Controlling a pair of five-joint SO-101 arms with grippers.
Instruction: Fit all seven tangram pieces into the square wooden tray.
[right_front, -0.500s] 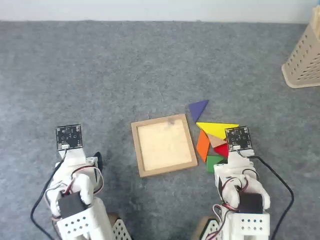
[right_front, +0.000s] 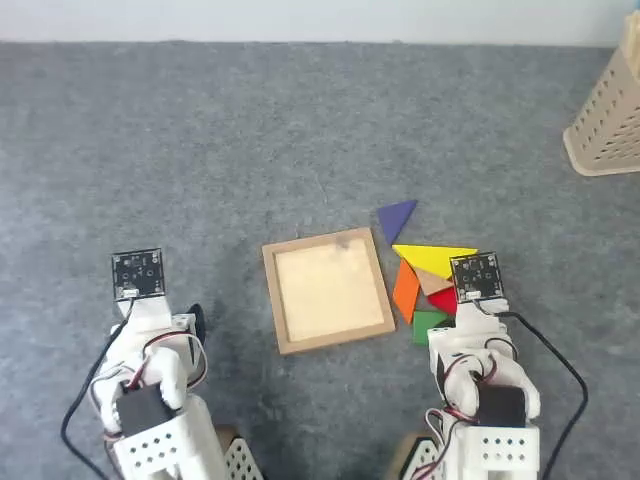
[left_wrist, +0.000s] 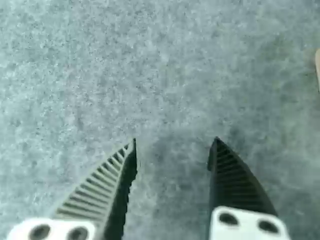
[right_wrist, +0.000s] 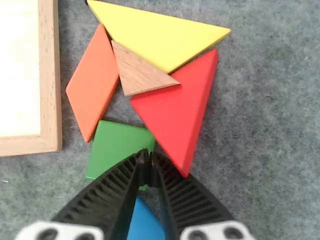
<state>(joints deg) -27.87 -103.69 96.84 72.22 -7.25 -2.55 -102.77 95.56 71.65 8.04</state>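
Observation:
The square wooden tray (right_front: 329, 291) lies empty mid-table; its rim (right_wrist: 49, 75) also shows in the right wrist view. Right of it sit a yellow triangle (right_wrist: 157, 34), an orange parallelogram (right_wrist: 93, 81), a small wooden triangle (right_wrist: 138, 75), a red triangle (right_wrist: 180, 112), a green square (right_wrist: 116, 148) and a blue piece (right_wrist: 145, 225) under the jaws. A purple triangle (right_front: 398, 214) lies apart, farther back. My right gripper (right_wrist: 148, 157) is shut, its tips over the green square's edge. My left gripper (left_wrist: 172, 155) is open over bare carpet, left of the tray.
Grey carpet covers the table. A beige perforated basket (right_front: 610, 110) stands at the far right. Both arm bases (right_front: 160, 420) sit at the near edge. Open room lies behind the tray and between the arms.

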